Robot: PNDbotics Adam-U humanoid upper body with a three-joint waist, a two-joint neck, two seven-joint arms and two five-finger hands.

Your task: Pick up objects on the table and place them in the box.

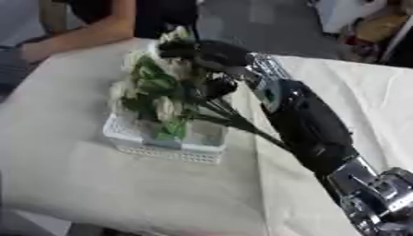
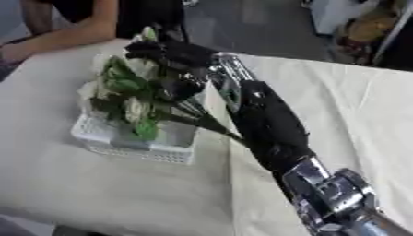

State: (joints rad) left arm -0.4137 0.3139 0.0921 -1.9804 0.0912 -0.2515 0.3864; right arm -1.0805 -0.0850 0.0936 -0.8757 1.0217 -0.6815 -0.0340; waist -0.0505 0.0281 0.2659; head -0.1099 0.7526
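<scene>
A bunch of artificial flowers (image 1: 157, 94) with white blooms, green leaves and dark stems lies over a white perforated basket (image 1: 165, 150) on the cloth-covered table. Its stems (image 1: 242, 122) stick out past the basket's right rim. My right hand (image 1: 202, 57) reaches in from the lower right, above the basket's far end, and its fingers are stretched out over the upper part of the bunch. The black forearm (image 1: 310, 124) crosses the stems. The left hand shows in neither view.
The table is covered with a beige cloth (image 1: 97, 184); its near edge runs along the bottom left. A person's arm (image 1: 89, 30) rests at the table's far left edge. Boxes and clutter (image 1: 367, 27) stand on the floor at the far right.
</scene>
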